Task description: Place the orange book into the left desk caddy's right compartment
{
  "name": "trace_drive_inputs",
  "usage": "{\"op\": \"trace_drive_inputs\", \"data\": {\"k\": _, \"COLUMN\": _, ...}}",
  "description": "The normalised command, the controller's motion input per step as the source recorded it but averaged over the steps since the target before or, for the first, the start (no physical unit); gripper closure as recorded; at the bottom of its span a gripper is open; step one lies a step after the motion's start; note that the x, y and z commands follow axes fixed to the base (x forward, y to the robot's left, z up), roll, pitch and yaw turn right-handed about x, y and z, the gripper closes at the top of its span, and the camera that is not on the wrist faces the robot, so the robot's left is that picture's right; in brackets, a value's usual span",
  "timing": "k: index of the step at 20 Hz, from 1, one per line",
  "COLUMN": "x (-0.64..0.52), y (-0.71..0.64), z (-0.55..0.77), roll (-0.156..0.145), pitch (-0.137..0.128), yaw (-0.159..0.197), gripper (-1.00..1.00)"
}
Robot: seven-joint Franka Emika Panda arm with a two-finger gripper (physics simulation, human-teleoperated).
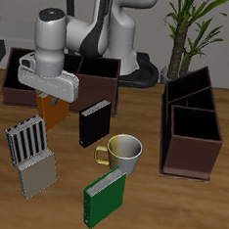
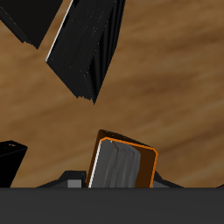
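The orange book (image 1: 53, 110) hangs tilted just under my gripper (image 1: 47, 100), in front of the broadside box at the back. In the wrist view the orange book (image 2: 122, 163) fills the space between the fingers (image 2: 73, 181), pale page edges toward the camera, and my gripper (image 2: 122, 182) looks shut on it. The left desk caddy (image 1: 169, 121) is a dark maroon divided box lying lengthwise on the far side of the table from the gripper, its two compartments open and empty.
A black book (image 1: 94, 123) stands beside the orange one, also seen as the black book (image 2: 87, 52). A mug (image 1: 124, 151), a green book (image 1: 105, 196) and a grey ribbed object (image 1: 29, 154) sit nearer the front edge. A second maroon box (image 1: 99, 86) stands on the right side of the table.
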Motion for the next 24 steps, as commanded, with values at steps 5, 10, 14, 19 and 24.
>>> {"op": "trace_drive_inputs", "data": {"k": 5, "x": -0.05, "y": 0.27, "z": 0.75, "roll": -0.006, "pitch": -0.038, "yaw": 0.026, "gripper": 1.0}}
{"op": "trace_drive_inputs", "data": {"k": 10, "x": -0.07, "y": 0.35, "z": 0.74, "roll": -0.016, "pitch": -0.027, "yaw": 0.06, "gripper": 1.0}}
{"op": "trace_drive_inputs", "data": {"k": 14, "x": -0.1, "y": 0.3, "z": 0.59, "roll": 0.006, "pitch": -0.013, "yaw": 0.05, "gripper": 1.0}}
{"op": "trace_drive_inputs", "data": {"k": 19, "x": -0.13, "y": 0.37, "z": 0.73, "roll": -0.033, "pitch": -0.021, "yaw": 0.013, "gripper": 1.0}}
{"op": "trace_drive_inputs", "data": {"k": 24, "x": -0.04, "y": 0.39, "z": 0.52, "roll": -0.007, "pitch": -0.016, "yaw": 0.027, "gripper": 1.0}}
